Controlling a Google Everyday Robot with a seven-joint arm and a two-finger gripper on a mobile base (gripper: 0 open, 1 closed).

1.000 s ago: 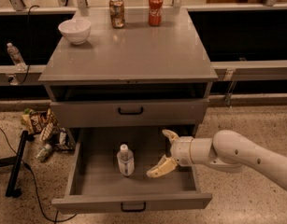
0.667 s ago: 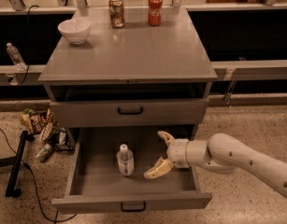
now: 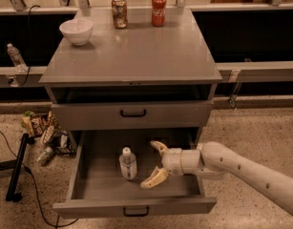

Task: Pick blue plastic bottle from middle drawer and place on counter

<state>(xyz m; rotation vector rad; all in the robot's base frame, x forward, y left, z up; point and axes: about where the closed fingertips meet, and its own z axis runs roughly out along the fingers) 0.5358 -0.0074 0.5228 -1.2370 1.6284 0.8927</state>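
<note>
1. Our gripper hangs inside the middle drawer, right of its centre, with both pale fingers spread wide apart.
2. We see the blue plastic bottle upright on the drawer floor, just left of the fingertips and untouched.
3. Open floor shows from the bottle to the drawer's left and front walls.
4. Above the drawer, the counter carries a white bowl and a red cola can near its far edge.
</note>
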